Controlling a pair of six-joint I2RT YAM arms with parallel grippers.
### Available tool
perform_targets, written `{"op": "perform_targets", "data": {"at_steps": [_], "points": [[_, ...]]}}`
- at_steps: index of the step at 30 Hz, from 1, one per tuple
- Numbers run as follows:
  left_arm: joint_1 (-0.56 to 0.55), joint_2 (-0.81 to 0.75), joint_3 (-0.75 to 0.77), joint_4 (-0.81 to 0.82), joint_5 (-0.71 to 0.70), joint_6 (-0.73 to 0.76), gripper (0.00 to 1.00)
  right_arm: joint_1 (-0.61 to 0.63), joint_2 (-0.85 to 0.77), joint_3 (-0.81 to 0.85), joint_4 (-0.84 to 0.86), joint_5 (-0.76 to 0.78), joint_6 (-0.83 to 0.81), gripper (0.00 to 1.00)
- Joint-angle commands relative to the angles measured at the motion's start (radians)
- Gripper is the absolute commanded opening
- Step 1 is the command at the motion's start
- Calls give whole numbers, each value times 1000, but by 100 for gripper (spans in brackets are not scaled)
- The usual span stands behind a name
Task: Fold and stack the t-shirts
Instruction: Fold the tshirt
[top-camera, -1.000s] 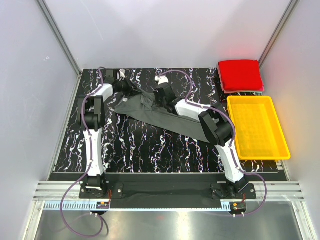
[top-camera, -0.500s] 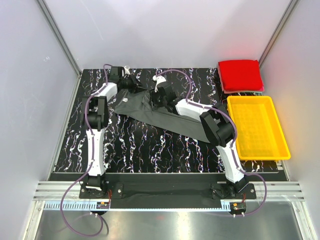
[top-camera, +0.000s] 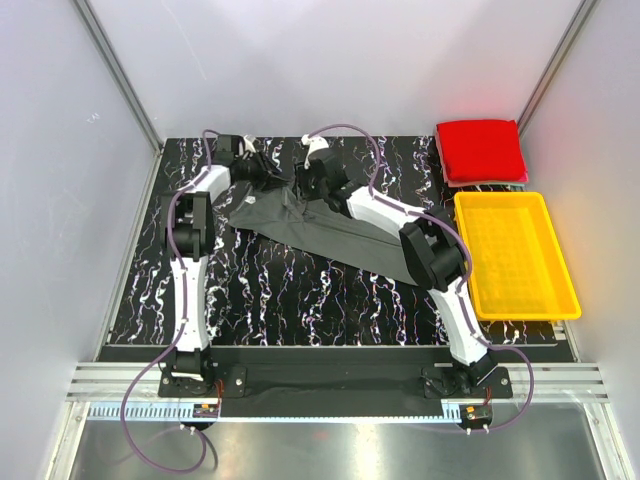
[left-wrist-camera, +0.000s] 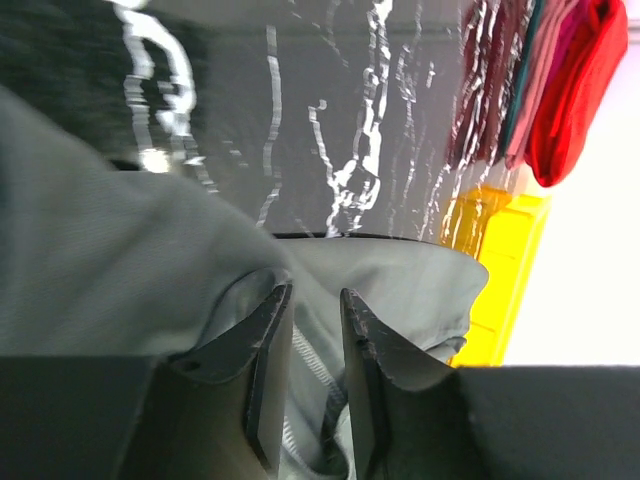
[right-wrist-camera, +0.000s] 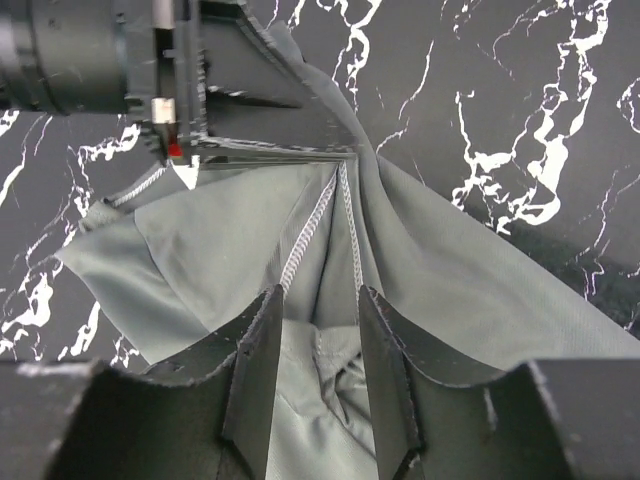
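A dark grey t-shirt (top-camera: 335, 235) lies spread on the black marbled table, stretching from the far left toward the near right. My left gripper (top-camera: 264, 166) is part open at its far edge; in the left wrist view (left-wrist-camera: 312, 292) grey cloth (left-wrist-camera: 100, 250) fills the narrow gap between the jaws. My right gripper (top-camera: 313, 176) is part open at a bunched seam of the same shirt (right-wrist-camera: 200, 240) just to the right (right-wrist-camera: 320, 292). The two grippers are close together; the left one also shows in the right wrist view (right-wrist-camera: 100, 60). A folded red t-shirt (top-camera: 480, 148) tops a small stack at the far right.
A yellow tray (top-camera: 515, 290) stands at the right edge of the table, just in front of the red stack. Grey walls close in the far, left and right sides. The black marbled table top (top-camera: 260, 300) shows in front of the shirt.
The right gripper has moved up and toward the far edge, closer to the left one. Most of the shirt still lies on the table.
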Motion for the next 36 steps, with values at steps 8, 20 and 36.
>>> {"op": "perform_targets", "data": {"at_steps": [8, 20, 36], "points": [[49, -207, -34, -131, -130, 152, 35, 1, 118, 174, -200, 21, -4, 45], [42, -246, -187, -145, -167, 204, 34, -58, 58, 96, -195, 128, 48, 25], [42, -241, -149, -315, -273, 299, 34, -59, -45, -3, 10, -235, -107, 48]]}}
